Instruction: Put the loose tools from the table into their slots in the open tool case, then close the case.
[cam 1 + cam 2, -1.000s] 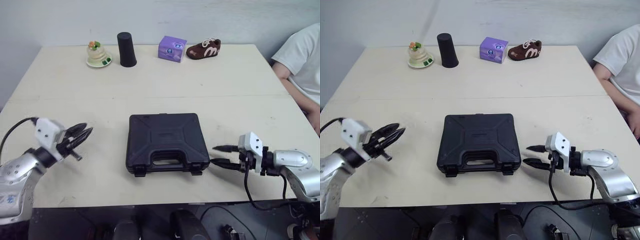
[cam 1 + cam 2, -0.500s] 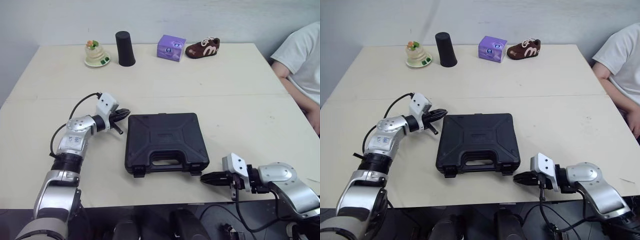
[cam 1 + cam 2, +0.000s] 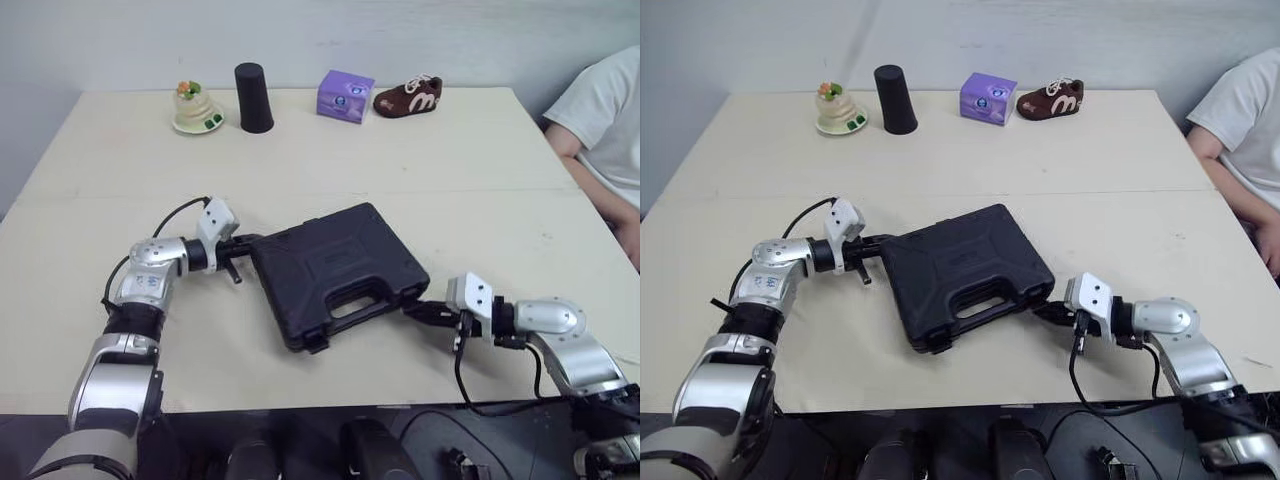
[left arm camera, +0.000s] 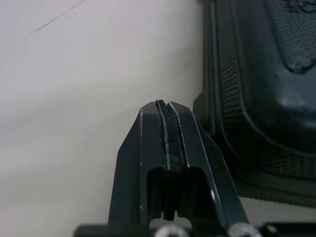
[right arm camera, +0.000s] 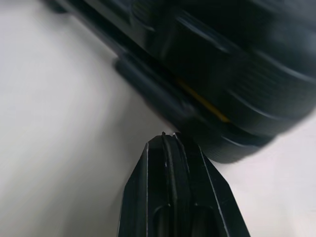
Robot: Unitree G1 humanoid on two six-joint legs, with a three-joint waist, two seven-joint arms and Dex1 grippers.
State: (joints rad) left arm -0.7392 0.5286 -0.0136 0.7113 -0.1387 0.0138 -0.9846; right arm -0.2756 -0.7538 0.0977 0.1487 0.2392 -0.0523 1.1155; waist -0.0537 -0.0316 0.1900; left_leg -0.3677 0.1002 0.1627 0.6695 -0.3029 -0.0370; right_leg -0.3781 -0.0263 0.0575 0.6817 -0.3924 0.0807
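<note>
Closed black plastic tool case (image 3: 335, 270) at the centre of the beige table (image 3: 450, 170). Half a second ago it lay square; its handle now faces 5 o'clock. The left gripper (image 3: 240, 243), clenched and empty, meets its 9 o'clock corner. The right gripper (image 3: 420, 310), also clenched, meets its 4 o'clock corner. Closing seems done.

I'm seeing a black, ribbed tool case (image 3: 335, 270), a cream table (image 3: 450, 160), and beyond the case a purple box (image 3: 345, 97).
</note>
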